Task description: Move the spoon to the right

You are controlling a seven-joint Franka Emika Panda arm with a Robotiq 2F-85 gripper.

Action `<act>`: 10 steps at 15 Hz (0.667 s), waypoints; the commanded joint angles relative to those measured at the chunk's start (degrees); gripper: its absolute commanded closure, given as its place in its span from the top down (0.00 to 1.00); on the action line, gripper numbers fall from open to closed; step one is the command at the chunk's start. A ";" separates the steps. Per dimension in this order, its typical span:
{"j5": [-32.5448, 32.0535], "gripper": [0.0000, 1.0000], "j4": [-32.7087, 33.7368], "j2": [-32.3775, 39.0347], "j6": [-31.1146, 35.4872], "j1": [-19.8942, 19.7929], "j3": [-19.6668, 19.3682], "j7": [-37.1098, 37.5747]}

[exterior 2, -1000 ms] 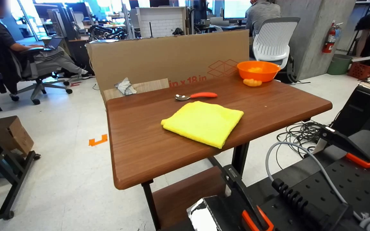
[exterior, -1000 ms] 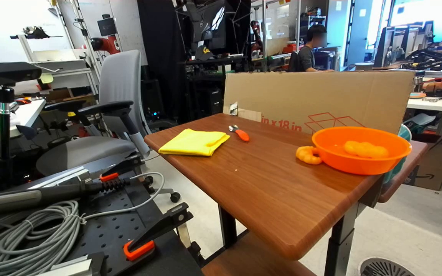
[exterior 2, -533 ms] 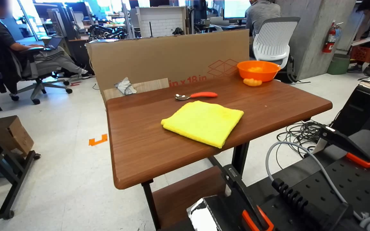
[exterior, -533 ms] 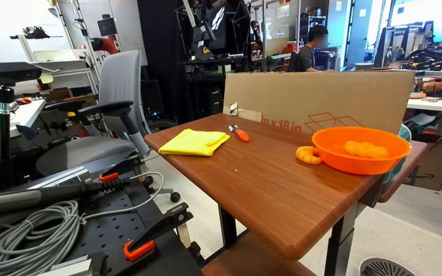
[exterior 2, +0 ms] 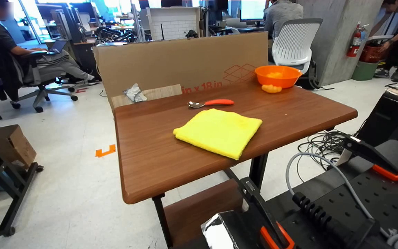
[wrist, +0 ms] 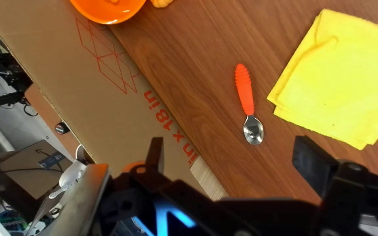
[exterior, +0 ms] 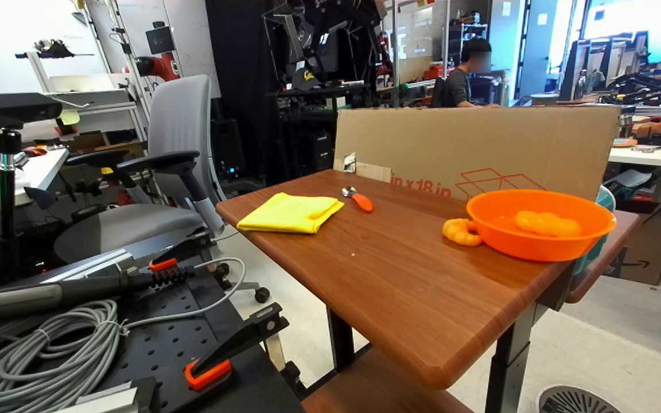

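Observation:
The spoon has an orange-red handle and a small shiny metal head. It lies flat on the table, beside the yellow cloth, in both exterior views. It also shows in the wrist view, with its head pointing toward my jaws. My gripper is open in the wrist view, its two black fingers wide apart with nothing between them. It is above the table, apart from the spoon. Dark arm parts show at the top of an exterior view, hard to make out against the black background. The table view without the arm leaves the spoon unhidden.
The folded yellow cloth lies near the spoon. An orange bowl with an orange lump inside stands at the table's far end, and another orange lump touches it. A cardboard panel stands along one table edge.
The dark arm parts at the top of an exterior view have shifted and come further into view. The spoon, cloth and bowl have not moved. A person in the background has moved.

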 commanded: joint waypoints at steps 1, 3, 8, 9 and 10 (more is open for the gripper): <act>0.15 1.00 0.14 -0.01 -0.09 0.61 -0.59 -0.21; 0.16 1.00 0.21 -0.01 -0.09 0.60 -0.59 -0.32; 0.57 1.00 1.42 2.12 0.86 0.45 -0.47 -2.11; 0.96 1.00 1.32 2.46 1.11 0.37 -0.36 -2.93; 1.76 1.00 1.07 2.93 1.59 0.19 -0.15 -4.43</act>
